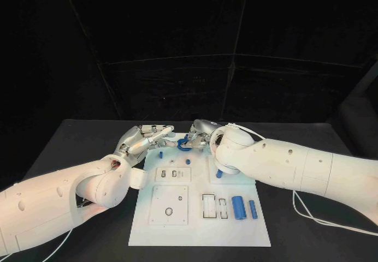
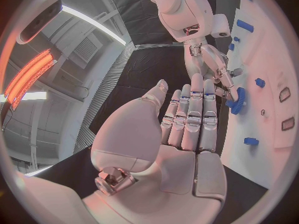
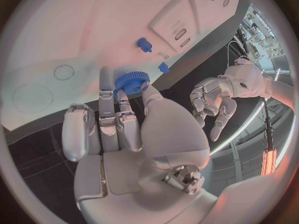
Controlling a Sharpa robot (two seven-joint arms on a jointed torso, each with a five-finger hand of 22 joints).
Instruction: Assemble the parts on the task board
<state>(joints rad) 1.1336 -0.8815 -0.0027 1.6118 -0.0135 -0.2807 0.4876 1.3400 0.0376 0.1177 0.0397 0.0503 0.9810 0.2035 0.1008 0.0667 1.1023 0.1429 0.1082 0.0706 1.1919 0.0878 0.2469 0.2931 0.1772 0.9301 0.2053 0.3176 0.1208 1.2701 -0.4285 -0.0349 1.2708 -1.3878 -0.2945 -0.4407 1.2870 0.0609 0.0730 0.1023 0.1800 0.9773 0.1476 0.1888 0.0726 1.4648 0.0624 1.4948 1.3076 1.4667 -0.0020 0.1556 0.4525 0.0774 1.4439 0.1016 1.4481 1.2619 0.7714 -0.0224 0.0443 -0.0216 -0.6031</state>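
The white task board (image 1: 201,229) lies in the middle of the black table. At its far edge my right hand (image 1: 201,134) pinches a blue gear (image 1: 183,144) between thumb and fingers, just above the board; the right wrist view shows the gear (image 3: 131,79) at the fingertips of that hand (image 3: 118,124). My left hand (image 1: 146,139) hovers beside the board's far left corner, fingers apart and holding nothing. In the left wrist view its fingers (image 2: 190,117) stretch out straight towards the gear (image 2: 236,100) and the right hand (image 2: 215,69).
Small blue pegs stand on the board (image 1: 160,155) (image 1: 189,161) (image 1: 219,173). Two longer blue pieces (image 1: 238,207) (image 1: 253,209) lie near its right side beside rectangular slots (image 1: 208,206). A white cable (image 1: 315,218) trails on the table at the right.
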